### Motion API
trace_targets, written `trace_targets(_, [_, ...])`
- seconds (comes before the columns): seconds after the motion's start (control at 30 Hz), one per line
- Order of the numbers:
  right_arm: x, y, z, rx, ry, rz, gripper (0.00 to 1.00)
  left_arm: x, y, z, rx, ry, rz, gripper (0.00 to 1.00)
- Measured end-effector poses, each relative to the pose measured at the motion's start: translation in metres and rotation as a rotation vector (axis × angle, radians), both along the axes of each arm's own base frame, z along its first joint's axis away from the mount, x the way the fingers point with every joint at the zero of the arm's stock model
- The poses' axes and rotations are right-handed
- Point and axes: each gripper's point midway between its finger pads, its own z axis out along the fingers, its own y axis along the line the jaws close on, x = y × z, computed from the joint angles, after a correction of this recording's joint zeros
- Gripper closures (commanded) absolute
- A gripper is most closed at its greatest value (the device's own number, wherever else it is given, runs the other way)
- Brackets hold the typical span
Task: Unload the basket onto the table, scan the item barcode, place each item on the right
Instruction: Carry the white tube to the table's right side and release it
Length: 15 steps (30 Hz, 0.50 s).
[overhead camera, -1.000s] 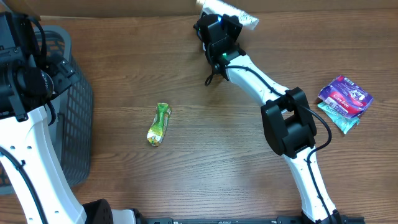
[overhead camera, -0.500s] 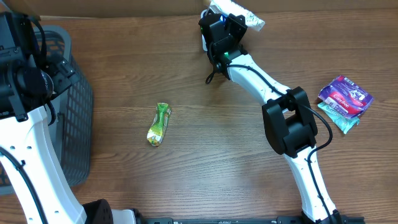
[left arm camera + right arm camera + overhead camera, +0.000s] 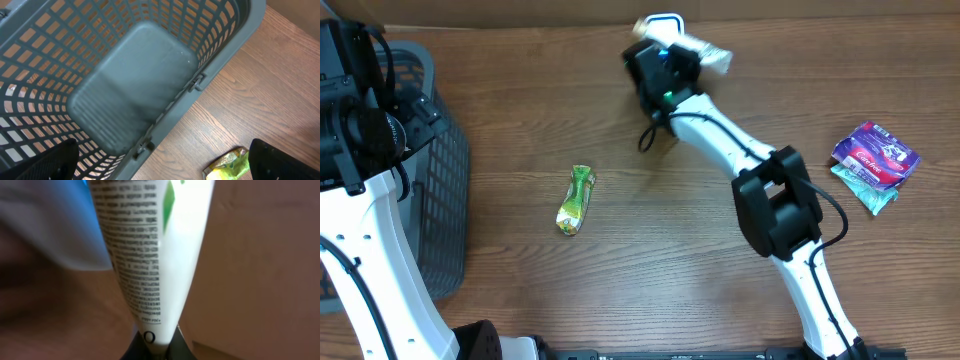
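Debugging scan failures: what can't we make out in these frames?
- Barcode on tube: right wrist view shows only fine print, cropped by frame edges; overhead, right end effector covers most of it.
- Blue-white object behind tube: blurred, right wrist view.
- Green packet: cut off by left wrist view's bottom edge.

Overhead, I see soft, even light on the table [image 3: 620, 290]. The right arm [image 3: 720, 140] casts only a faint, diffuse shadow, and the white tube [image 3: 705, 57] at the far edge is nearly blown out. On the right wrist view the tube's print is readable mid-frame, its right side glares white, and a blue-white smear blurs the left. On the left wrist view the basket [image 3: 130, 95] is fairly sharp, while the left gripper [image 3: 162, 165] shows its fingers [image 3: 282, 160] dark and soft in the near corners.
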Motion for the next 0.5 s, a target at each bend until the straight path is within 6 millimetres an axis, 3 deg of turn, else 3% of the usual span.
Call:
trace_targets(0.07, [-0.019,0.022,0.003,0.056,0.033,0.032,0.96,0.0,0.0,0.0,0.0,0.0,0.0,0.01])
trace_targets(0.13, [-0.047,0.045,0.021,0.16,0.067,0.057,0.96,0.0,0.0,0.0,0.0,0.0,0.0,0.0])
trace_targets(0.3, [-0.118,0.074,0.092,0.503,0.15,0.07,0.96,0.0,0.0,0.0,0.0,0.0,0.0,0.0])
trace_targets(0.4, [-0.152,0.054,0.144,0.801,0.141,-0.085,0.96,0.0,0.0,0.0,0.0,0.0,0.0,0.0])
trace_targets(0.5, [-0.162,0.008,0.156,0.997,0.114,-0.369,0.96,0.0,0.0,0.0,0.0,0.0,0.0,0.0])
